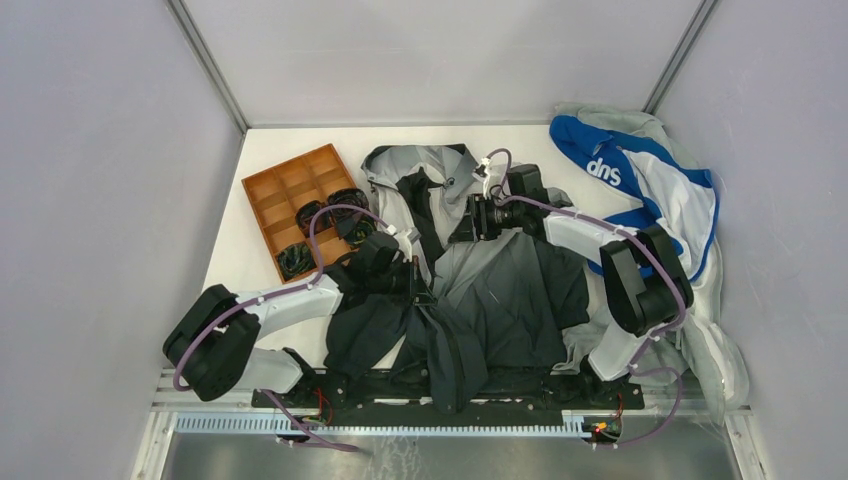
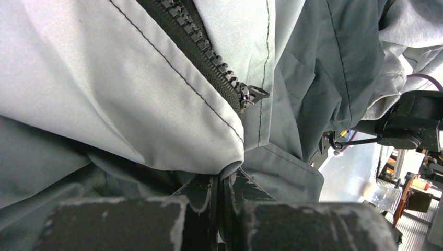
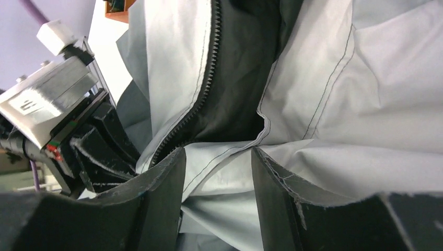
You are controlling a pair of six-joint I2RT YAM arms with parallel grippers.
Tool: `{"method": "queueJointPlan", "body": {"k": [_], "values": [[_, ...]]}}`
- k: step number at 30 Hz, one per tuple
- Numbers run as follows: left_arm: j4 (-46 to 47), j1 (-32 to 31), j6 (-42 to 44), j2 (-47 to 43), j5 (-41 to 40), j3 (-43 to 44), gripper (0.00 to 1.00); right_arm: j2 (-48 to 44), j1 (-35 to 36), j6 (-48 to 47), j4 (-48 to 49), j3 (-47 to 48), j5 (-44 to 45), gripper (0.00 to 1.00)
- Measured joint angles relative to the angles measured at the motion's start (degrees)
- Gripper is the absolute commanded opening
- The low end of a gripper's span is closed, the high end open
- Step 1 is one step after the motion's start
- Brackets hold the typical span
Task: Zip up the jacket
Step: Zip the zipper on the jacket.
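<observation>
The jacket [image 1: 490, 285] lies spread on the table, light grey at the hood and dark at the hem. My left gripper [image 1: 418, 287] is at the jacket's front opening, shut on a fold of its light grey fabric [image 2: 230, 168]. The dark zipper runs above that fold, with its slider [image 2: 245, 97] partway along. My right gripper [image 1: 462, 222] is at the upper chest, open, its fingers [image 3: 167, 175] standing either side of a light grey fabric fold [image 3: 219, 157]. A line of zipper teeth [image 3: 205, 78] runs just beyond it. The left gripper [image 3: 89, 138] shows close by in the right wrist view.
A brown compartment tray [image 1: 285, 190] holding dark items stands at the back left. A blue-and-white garment [image 1: 640, 170] lies at the back right on a plain grey sweatshirt [image 1: 715, 350]. Grey walls enclose the table.
</observation>
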Motion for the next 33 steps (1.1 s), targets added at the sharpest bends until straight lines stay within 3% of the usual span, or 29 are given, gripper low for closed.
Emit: {"method": "queueJointPlan", "body": {"k": [11, 12, 14, 15, 17, 23, 28, 33], "values": [[2.4, 0.0, 0.1, 0.0, 1.3, -1.0, 0.05, 5.1, 2.6, 6.8, -2.3, 0.1, 6.2, 0.53], [2.7, 0.0, 0.1, 0.0, 1.4, -1.2, 0.05, 5.4, 2.8, 7.2, -2.3, 0.2, 6.4, 0.49], [3.0, 0.0, 0.1, 0.0, 1.5, -1.4, 0.05, 6.3, 3.1, 8.2, -2.1, 0.4, 6.8, 0.18], [3.1, 0.0, 0.1, 0.0, 1.6, -1.5, 0.06, 6.8, 3.3, 8.9, -1.5, 0.5, 6.9, 0.08], [3.2, 0.0, 0.1, 0.0, 1.8, -1.6, 0.06, 7.6, 3.4, 10.2, -0.9, 0.6, 6.6, 0.01], [3.9, 0.0, -0.7, 0.0, 1.4, -1.9, 0.06, 6.3, 1.6, 10.5, 0.1, 0.1, 5.3, 0.0], [7.3, 0.5, -3.5, 0.0, 1.1, -2.5, 0.05, -7.0, -4.4, 10.6, 8.8, -10.2, -2.3, 0.0], [9.3, 0.8, -4.5, 1.6, 2.6, -2.4, 0.05, -16.6, -5.7, 7.5, 15.1, -18.6, -6.5, 0.0]]}}
